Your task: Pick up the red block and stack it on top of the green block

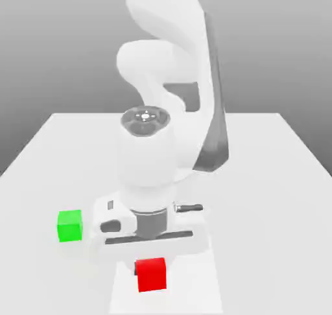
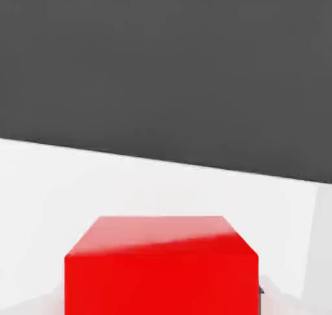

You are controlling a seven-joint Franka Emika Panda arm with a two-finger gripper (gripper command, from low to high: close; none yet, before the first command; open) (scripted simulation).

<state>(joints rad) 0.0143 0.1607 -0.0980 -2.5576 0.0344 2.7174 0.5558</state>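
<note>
The red block (image 1: 152,276) rests on the white table near its front edge, directly under the arm's hand. My gripper (image 1: 151,263) is lowered straight down over it and shut on the red block. The hand view looks at the red block (image 2: 161,265) from very close. The green block (image 1: 70,225) stands on the table toward the exterior view's left of the hand, a short gap away from it and apart from the red block.
The white table (image 1: 272,177) stretches back behind the arm against a grey backdrop. The arm's white body (image 1: 162,80) rises over the middle of the table. The hand's wide white housing (image 1: 152,239) sits close to the green block.
</note>
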